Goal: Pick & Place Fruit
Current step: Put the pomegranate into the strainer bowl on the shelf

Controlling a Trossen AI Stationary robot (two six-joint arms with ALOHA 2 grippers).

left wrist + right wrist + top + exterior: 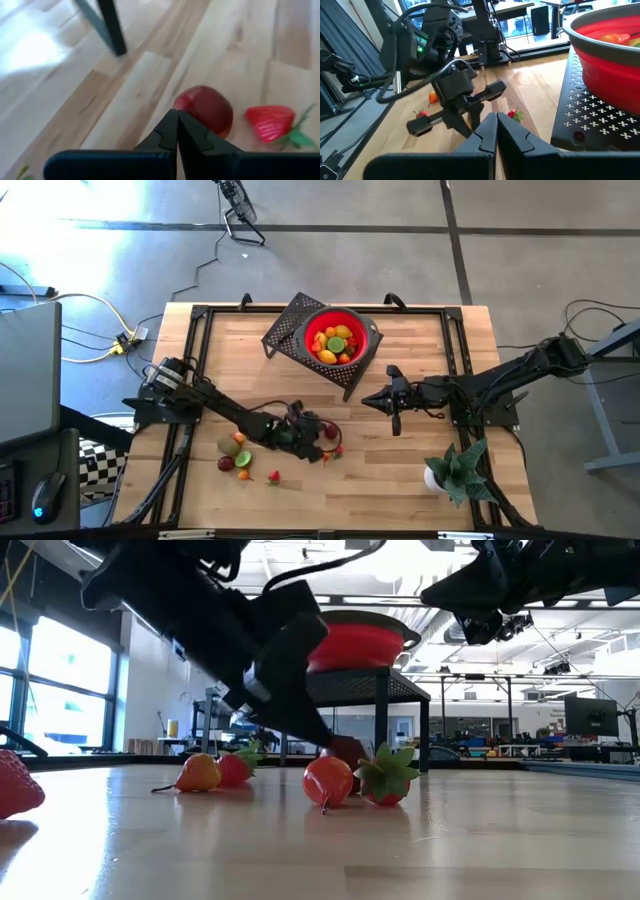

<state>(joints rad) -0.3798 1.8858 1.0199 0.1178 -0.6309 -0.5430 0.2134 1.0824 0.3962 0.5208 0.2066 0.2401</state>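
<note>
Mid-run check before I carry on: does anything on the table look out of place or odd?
Yes. The left end effector is shut on nothing, its tips just short of the dark red fruit on the wood. The red bowl sits on a black stand skewed to the table's edges.

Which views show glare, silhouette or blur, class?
High view: bright glare on the floor at upper left. Low view: window backlight leaves the left arm a dark silhouette. Left wrist view: the red fruit and strawberry look soft, blurred.

Grey concrete floor (520, 205) surrounds the wooden counter (400, 480); tall bright windows (60, 690) fill the room's left side.
</note>
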